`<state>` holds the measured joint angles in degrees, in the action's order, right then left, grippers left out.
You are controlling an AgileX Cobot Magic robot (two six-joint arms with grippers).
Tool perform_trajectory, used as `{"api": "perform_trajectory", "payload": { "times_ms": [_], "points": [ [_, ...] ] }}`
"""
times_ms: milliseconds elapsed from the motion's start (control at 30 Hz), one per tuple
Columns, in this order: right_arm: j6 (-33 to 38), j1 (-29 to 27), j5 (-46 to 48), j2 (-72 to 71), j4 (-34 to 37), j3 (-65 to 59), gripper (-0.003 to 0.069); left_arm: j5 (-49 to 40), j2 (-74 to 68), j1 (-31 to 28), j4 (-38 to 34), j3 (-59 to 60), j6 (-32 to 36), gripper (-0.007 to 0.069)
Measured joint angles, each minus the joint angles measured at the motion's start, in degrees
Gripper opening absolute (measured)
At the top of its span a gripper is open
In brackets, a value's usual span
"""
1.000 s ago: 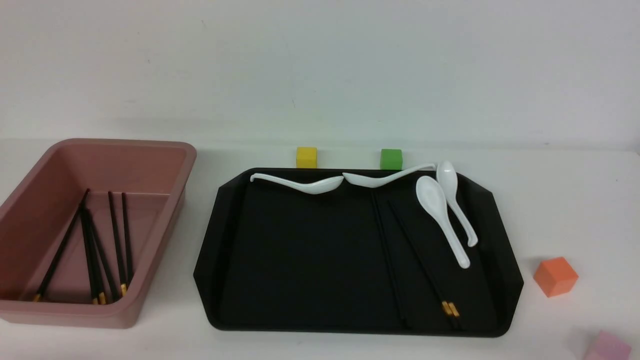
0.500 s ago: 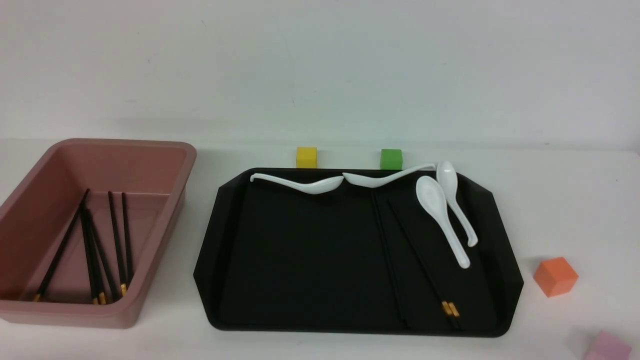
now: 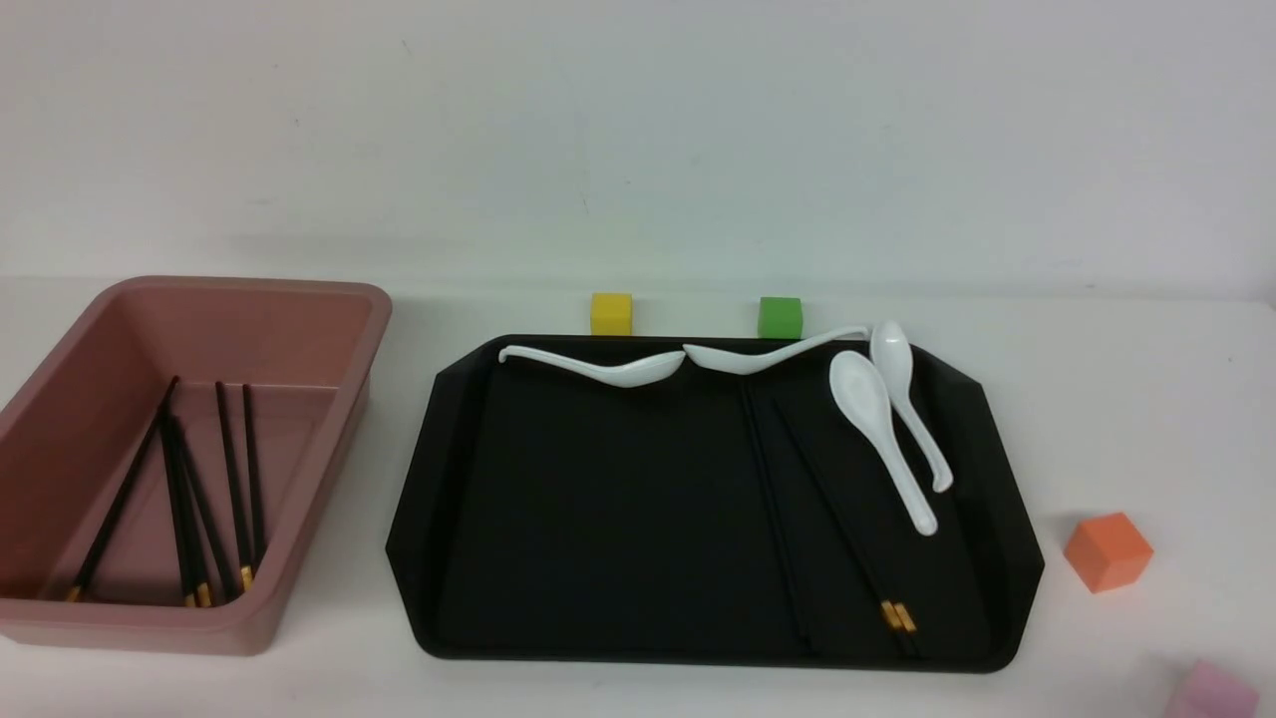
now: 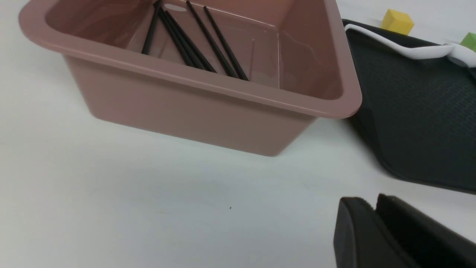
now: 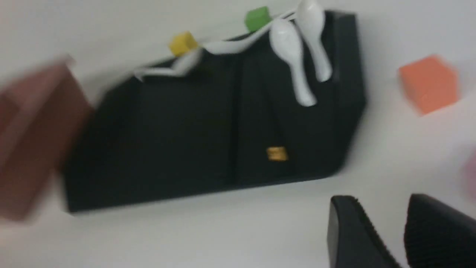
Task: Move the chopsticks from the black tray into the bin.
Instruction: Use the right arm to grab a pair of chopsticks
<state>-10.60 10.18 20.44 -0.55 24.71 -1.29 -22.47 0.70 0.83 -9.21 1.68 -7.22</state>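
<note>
Chopsticks (image 3: 843, 519) on black tray (image 3: 598, 519), apart from both jaws.

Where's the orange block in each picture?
Front view: orange block on the table, right of the tray, near its front corner.
Left wrist view: not in it.
Right wrist view: orange block, blurred, apart from the tray, on the spoons' side.
Shared landmark: the yellow block behind the tray shows in all three views.
</note>
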Motion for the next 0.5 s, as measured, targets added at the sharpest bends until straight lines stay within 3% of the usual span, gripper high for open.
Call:
{"api": "perform_trajectory", "payload": {
  "times_ms": [133,500],
  "points": [
    [-2.00,0.00,-1.42,0.00,10.79,-0.06,0.0240,0.00,0.00,0.00,0.00,0.00,0.00,0.0085],
    [-1.21,0.00,-10.17,0.00,24.27,0.14,0.0219,0.00,0.00,0.00,0.00,0.00,0.00,0.0095]
  ]
}}
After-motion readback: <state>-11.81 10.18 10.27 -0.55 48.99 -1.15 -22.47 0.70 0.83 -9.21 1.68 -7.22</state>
